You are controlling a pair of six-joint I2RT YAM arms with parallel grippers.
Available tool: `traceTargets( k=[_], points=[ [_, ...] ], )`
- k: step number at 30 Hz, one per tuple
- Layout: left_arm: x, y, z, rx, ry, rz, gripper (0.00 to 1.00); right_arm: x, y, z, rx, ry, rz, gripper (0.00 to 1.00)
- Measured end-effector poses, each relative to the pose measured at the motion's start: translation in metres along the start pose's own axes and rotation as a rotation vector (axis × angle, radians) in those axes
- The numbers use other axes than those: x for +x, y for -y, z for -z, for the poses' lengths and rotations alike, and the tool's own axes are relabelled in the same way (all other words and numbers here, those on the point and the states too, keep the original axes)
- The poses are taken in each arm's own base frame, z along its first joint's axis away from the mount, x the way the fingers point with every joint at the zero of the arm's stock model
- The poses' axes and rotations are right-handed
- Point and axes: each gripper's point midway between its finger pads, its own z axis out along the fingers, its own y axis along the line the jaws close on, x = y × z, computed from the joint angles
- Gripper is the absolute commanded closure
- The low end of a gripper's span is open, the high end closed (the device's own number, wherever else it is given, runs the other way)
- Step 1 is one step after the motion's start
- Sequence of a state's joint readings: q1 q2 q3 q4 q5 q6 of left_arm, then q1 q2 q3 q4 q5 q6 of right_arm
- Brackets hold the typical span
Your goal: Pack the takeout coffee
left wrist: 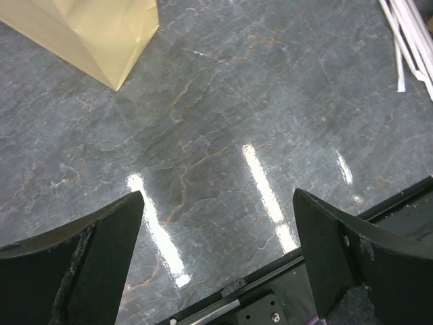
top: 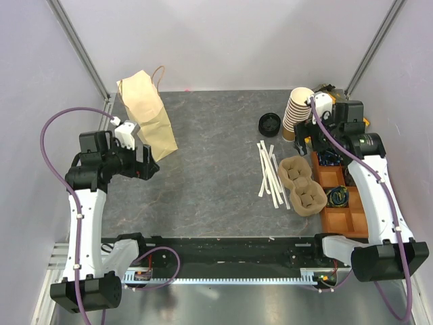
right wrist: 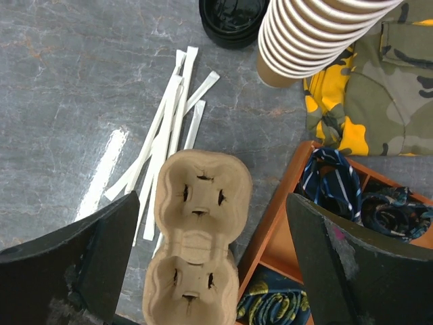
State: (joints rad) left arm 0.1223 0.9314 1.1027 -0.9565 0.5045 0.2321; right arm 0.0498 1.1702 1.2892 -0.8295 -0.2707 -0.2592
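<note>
Far left, the top view showed a brown paper bag (top: 145,115) with a handle, leaning toward the back left of the grey worktop (top: 216,156). The left claw (top: 149,162) hung just in front of it, fingers spread wide and holding nothing. Its own wrist camera confirmed that: bare stone-patterned worktop between the two dark fingers, one corner of the bag at upper left, and a few white strips at the far upper right.

Moving right, those strips turned out to be a loose fan of white wrapped straws (top: 269,175), with a small stack of black lids (top: 269,124) behind them. Just beside the lids stood a tall leaning stack of paper cups (top: 298,112). A moulded cardboard cup carrier (top: 301,184) lay touching the straws on one side and a wooden divided box (top: 342,196) on the other.

The right claw (right wrist: 211,200) hovered over the carrier, fingers wide apart and empty. Its wrist camera gave what the top view barely did: blue striped cords in the box compartments and a yellow and camouflage cloth (right wrist: 379,81) behind the box, next to the cup stack.

The lidded coffee cup could not be made out in any view, so its place could not be told.
</note>
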Motion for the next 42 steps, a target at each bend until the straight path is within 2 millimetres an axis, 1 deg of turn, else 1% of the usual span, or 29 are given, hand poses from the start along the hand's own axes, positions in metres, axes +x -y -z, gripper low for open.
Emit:
traceTargets(
  k=[5, 8, 10, 14, 18, 21, 24, 25, 27, 28, 30, 31, 33, 39, 41, 42],
  points=[
    [-0.006, -0.011, 0.001, -0.079, 0.024, 0.058, 0.0, -0.015, 0.007, -0.004, 0.012, 0.006, 0.001, 0.02],
    [-0.009, -0.016, 0.003, -0.116, 0.036, 0.086, 0.0, -0.032, 0.012, -0.005, 0.023, 0.027, 0.005, 0.02],
    [-0.012, -0.016, 0.004, -0.12, 0.043, 0.095, 0.0, -0.043, 0.016, -0.005, 0.031, 0.042, 0.006, 0.02],
    [-0.025, -0.013, 0.007, -0.114, 0.088, 0.118, 0.0, -0.075, 0.029, -0.008, 0.054, 0.08, -0.007, 0.02],
    [-0.038, -0.006, 0.01, -0.08, 0.143, 0.131, 0.0, -0.105, 0.057, -0.016, 0.106, 0.108, -0.062, 0.02],
    [-0.045, 0.001, 0.011, -0.043, 0.167, 0.131, 0.0, -0.129, 0.093, -0.022, 0.168, 0.144, -0.131, 0.03],
    [-0.054, 0.006, 0.012, -0.013, 0.184, 0.138, 0.0, -0.141, 0.127, -0.032, 0.229, 0.161, -0.194, 0.1],
    [-0.057, 0.006, 0.012, -0.006, 0.19, 0.138, 0.0, -0.142, 0.134, -0.037, 0.241, 0.159, -0.206, 0.17],
    [-0.06, 0.007, 0.011, 0.003, 0.195, 0.144, 0.0, -0.141, 0.144, -0.048, 0.254, 0.149, -0.235, 0.24],
    [-0.061, 0.007, 0.01, 0.005, 0.195, 0.148, 0.0, -0.139, 0.147, -0.054, 0.254, 0.14, -0.247, 0.29],
    [-0.061, 0.007, 0.009, 0.007, 0.193, 0.153, 0.0, -0.132, 0.149, -0.066, 0.254, 0.114, -0.271, 0.33],
    [-0.061, 0.006, 0.008, 0.008, 0.193, 0.156, 0.0, -0.129, 0.15, -0.07, 0.255, 0.106, -0.28, 0.37],
    [-0.062, 0.006, 0.007, 0.009, 0.193, 0.159, 0.0, -0.124, 0.151, -0.078, 0.254, 0.089, -0.295, 0.4],
    [-0.063, 0.003, 0.004, 0.004, 0.189, 0.17, 0.0, -0.114, 0.156, -0.096, 0.248, 0.06, -0.347, 0.4],
    [-0.063, 0.002, 0.002, 0.003, 0.187, 0.174, 0.0, -0.11, 0.157, -0.102, 0.246, 0.05, -0.362, 0.44],
    [-0.063, 0.001, 0.001, 0.002, 0.185, 0.176, 0.0, -0.108, 0.158, -0.104, 0.244, 0.044, -0.371, 0.45]
  ],
)
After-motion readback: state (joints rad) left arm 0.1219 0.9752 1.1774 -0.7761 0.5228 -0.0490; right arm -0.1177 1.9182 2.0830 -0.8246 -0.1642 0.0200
